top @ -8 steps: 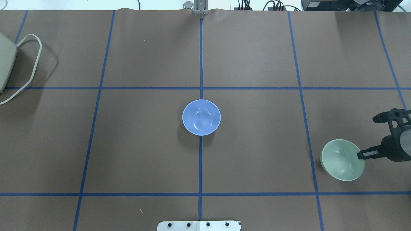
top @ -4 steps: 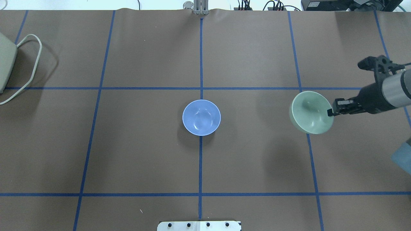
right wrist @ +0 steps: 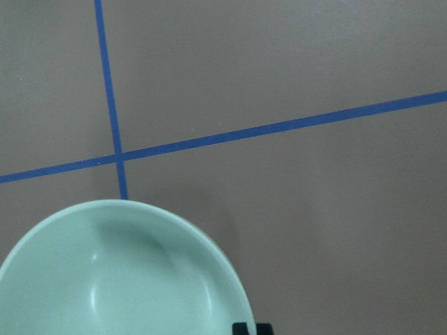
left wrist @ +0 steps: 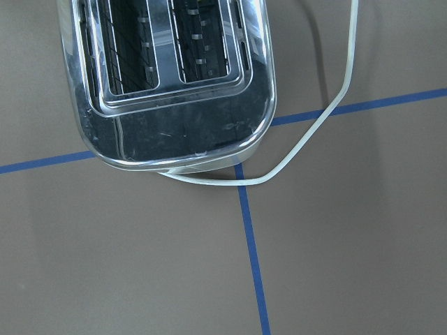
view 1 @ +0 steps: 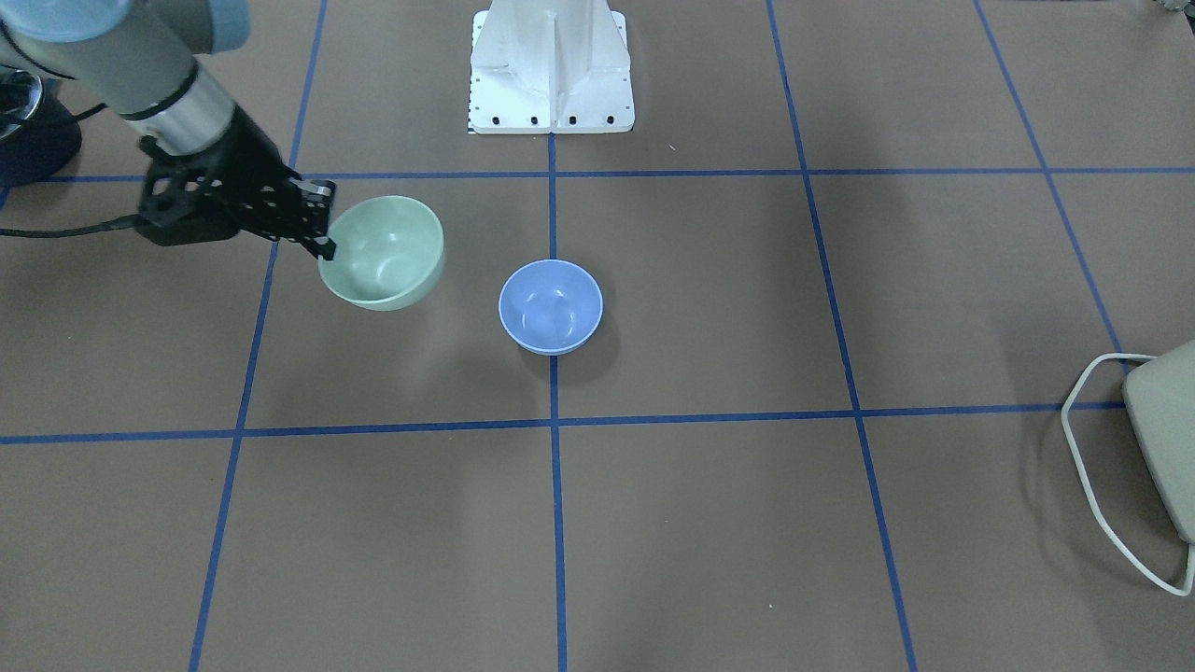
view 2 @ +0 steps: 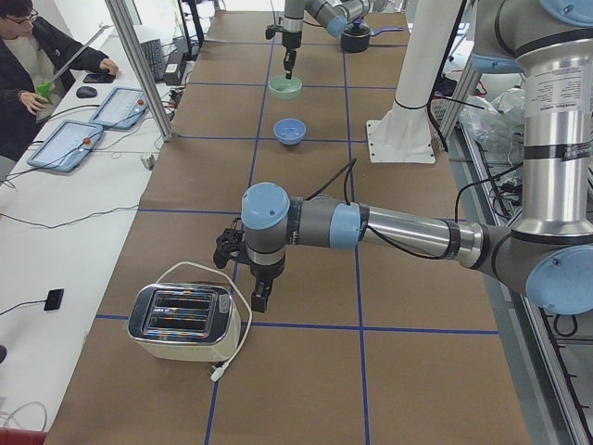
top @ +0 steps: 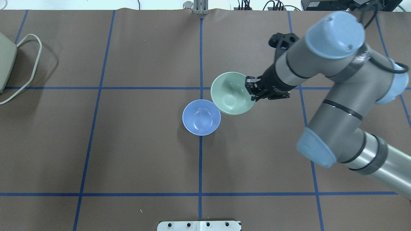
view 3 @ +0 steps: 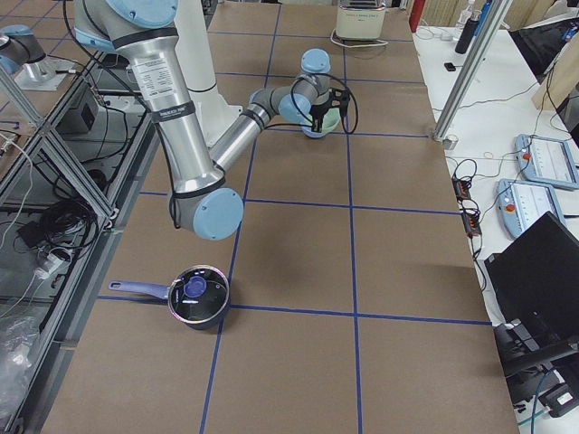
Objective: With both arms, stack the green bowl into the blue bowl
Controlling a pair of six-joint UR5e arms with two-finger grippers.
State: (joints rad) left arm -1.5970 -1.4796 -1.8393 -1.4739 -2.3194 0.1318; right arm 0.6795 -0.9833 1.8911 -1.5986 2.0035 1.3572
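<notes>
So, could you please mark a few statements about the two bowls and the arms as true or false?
1. The right end effector grips the green bowl by its rim. True.
2. The blue bowl is empty. True.
3. The green bowl sits nested in the blue bowl. False: it is held beside it, not nested.
4. The left end effector touches the blue bowl. False: it hangs by the toaster, far from both bowls.

Held bowl (top: 229, 94), seemingly raised, beside resting bowl (top: 201, 117)

text: none legible | labels, brands: none legible | numbers, signs: none legible
</notes>
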